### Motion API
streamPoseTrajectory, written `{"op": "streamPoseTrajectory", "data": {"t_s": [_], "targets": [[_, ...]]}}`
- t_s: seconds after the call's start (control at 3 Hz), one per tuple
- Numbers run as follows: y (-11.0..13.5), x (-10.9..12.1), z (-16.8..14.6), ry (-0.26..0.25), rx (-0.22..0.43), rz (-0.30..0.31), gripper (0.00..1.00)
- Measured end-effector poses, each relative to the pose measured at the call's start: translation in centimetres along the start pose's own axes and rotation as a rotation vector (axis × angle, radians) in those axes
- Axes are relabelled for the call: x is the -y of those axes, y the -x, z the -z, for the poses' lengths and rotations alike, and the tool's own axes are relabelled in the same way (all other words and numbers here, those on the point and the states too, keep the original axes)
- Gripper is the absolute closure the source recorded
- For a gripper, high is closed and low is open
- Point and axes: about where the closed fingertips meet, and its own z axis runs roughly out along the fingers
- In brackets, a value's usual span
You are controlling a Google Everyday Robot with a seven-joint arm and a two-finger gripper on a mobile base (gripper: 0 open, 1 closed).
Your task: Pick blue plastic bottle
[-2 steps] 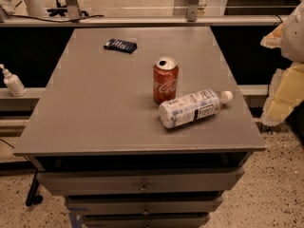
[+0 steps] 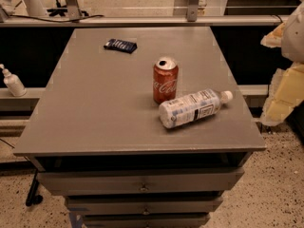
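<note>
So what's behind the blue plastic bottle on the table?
A red cola can stands upright just behind the lying blue plastic bottle; the bottle hides whether they touch. Farther back lies a dark packet. The gripper hangs at the right, off the table.

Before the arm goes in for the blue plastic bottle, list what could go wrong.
The blue plastic bottle lies on its side, so it may roll when touched. The red cola can stands close beside it and could be knocked over. The gripper is beyond the right edge of the table, nearest the cap.
</note>
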Motion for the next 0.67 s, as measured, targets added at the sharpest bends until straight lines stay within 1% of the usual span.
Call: {"op": "streamPoseTrajectory", "data": {"t_s": [0.33,0.67], "targets": [[0.2,-0.1,-2.9,0.017,0.030,-0.006,0.00],[1.4,-0.6,-8.2,0.060,0.104,0.015,0.00]]}}
